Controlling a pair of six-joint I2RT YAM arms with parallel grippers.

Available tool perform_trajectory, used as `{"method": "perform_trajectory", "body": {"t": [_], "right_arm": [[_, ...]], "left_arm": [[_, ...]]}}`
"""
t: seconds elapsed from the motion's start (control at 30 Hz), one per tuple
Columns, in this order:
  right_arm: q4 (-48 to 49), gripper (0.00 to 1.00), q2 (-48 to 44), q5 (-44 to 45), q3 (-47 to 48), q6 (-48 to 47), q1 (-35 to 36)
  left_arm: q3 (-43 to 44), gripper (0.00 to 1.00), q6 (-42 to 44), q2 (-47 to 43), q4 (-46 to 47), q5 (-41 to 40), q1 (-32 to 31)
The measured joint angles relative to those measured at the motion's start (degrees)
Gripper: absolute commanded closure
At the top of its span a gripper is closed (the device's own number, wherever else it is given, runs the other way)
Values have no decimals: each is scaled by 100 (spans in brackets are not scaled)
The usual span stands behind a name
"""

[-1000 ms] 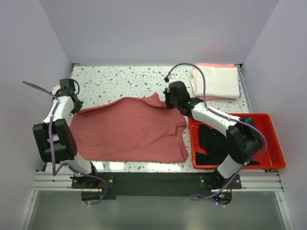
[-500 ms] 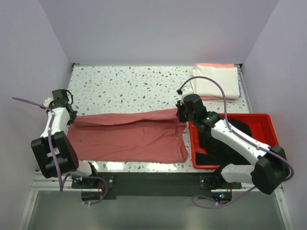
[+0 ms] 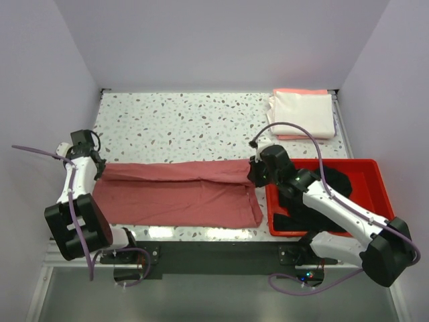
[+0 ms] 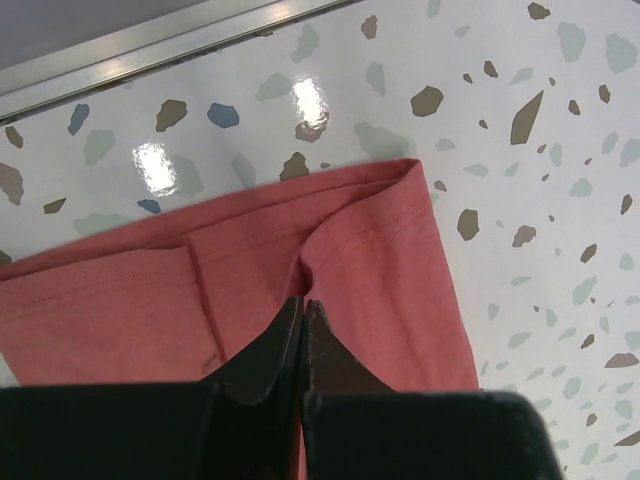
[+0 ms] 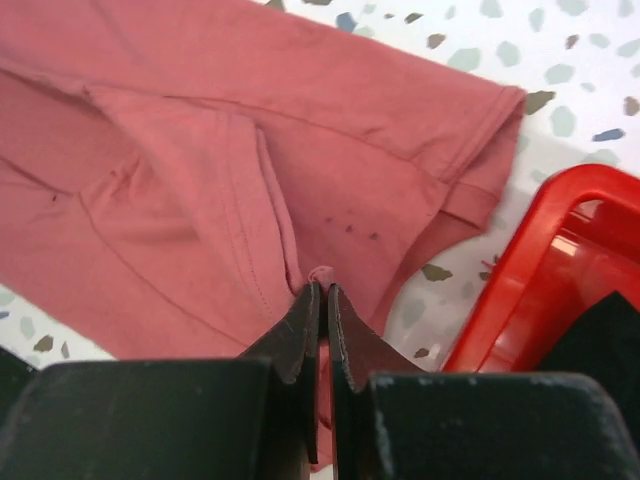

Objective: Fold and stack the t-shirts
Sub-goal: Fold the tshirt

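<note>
The dusty rose-red t-shirt [image 3: 177, 191] lies across the near half of the table, its far half folded over toward me. My left gripper [image 3: 98, 169] is shut on its left edge; the left wrist view shows the cloth [image 4: 350, 250] pinched between the jaws [image 4: 302, 305]. My right gripper [image 3: 253, 173] is shut on the shirt's right edge; the right wrist view shows a pinch of the cloth [image 5: 200, 180] at the fingertips [image 5: 322, 290]. The cream-white shirt [image 3: 303, 114] lies folded on the peach-pink one [image 3: 295, 91] at the far right. The black shirt [image 3: 315, 198] lies in the tray.
A rigid red plastic tray [image 3: 387, 201] stands at the near right, right beside my right gripper; its rim shows in the right wrist view [image 5: 540, 260]. The speckled table [image 3: 188, 121] runs bare behind the shirt. White walls close in left, right and back.
Both grippers have pulled the shirt's far edge toward me, folding it lengthwise over the near half. The shirt went from spread wide to a narrower band.
</note>
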Motion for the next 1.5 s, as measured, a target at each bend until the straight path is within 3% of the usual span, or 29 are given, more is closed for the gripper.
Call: {"method": "perform_trajectory", "body": {"t": [0.4, 0.6, 0.73, 0.77, 0.8, 0.83, 0.93, 1.0, 1.3, 1.5], "right_arm": [[-291, 100, -212, -422, -326, 2, 221], [-278, 94, -190, -914, -400, -26, 236], [-251, 89, -81, -1224, -688, 70, 376], [-289, 82, -81, -1272, -761, 96, 409], [-332, 75, -81, -1305, -811, 125, 439], [-415, 68, -81, -1338, -822, 138, 470], [-603, 39, -140, -1497, -822, 133, 529], [-721, 1, -240, -1639, -822, 138, 562], [-761, 1, -485, -2111, -264, 26, 612], [-103, 1, 815, -2162, 317, 157, 612]], "left_arm": [[-7, 100, -57, -31, -92, -68, 13], [-328, 100, -164, -109, -59, -111, 28], [-525, 79, -249, -107, -129, -184, 33], [-535, 72, -282, -109, -149, -227, 33], [-538, 61, -304, -111, -175, -254, 35], [-538, 35, -334, -118, -199, -293, 37], [-538, 0, -461, -234, -313, -374, 39], [-535, 0, -503, -409, -411, -391, 44], [-365, 0, -404, -1174, -409, 299, 63], [-822, 0, -278, -1169, 306, 953, -203]]}}
